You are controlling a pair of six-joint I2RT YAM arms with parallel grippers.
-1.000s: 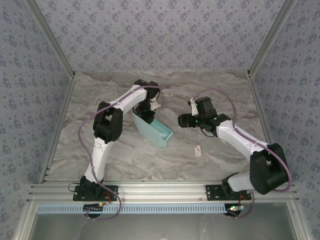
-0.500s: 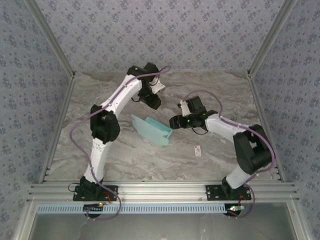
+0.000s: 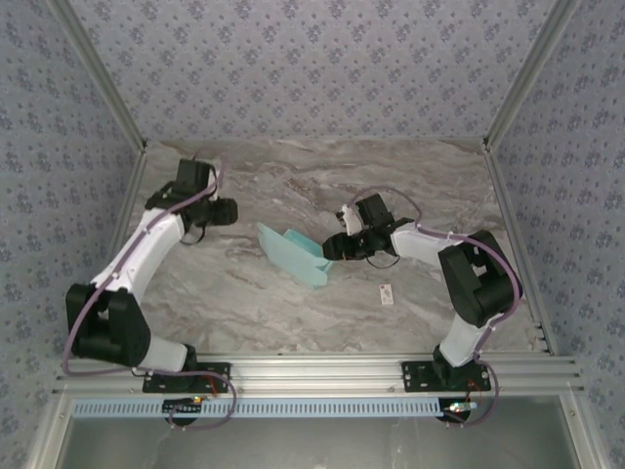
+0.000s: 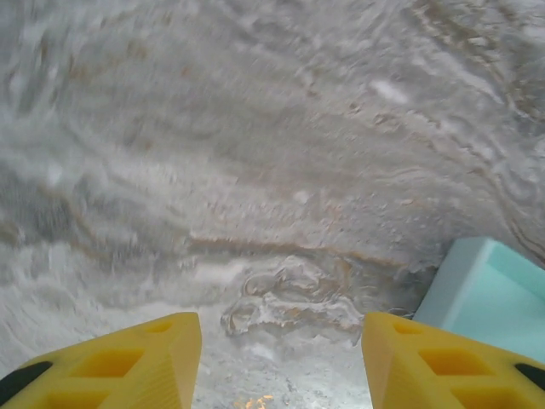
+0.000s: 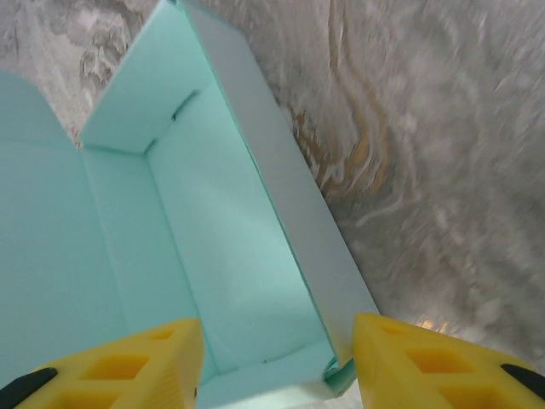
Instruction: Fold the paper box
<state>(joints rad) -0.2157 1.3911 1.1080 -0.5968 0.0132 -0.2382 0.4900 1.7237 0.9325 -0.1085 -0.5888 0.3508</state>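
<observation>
- Sitting near the middle of the table (image 3: 244, 313), the paper box (image 3: 291, 252) is an open tray with a flap folded out along one long side. I'd judge the closing folds are not yet made.
- The right gripper (image 5: 277, 366) hangs over the tray's near end with its fingers spread to either side of its width, likely to square or steady the walls. Whether the pads touch the card I cannot tell.
- Its arm reaches left across the table, the elbow bent sharply.
- The left gripper (image 3: 226, 211) hovers apart from the box over bare table. Its claw is spread and empty, and the arm stretches away to the left, leaving room for its partner.
</observation>
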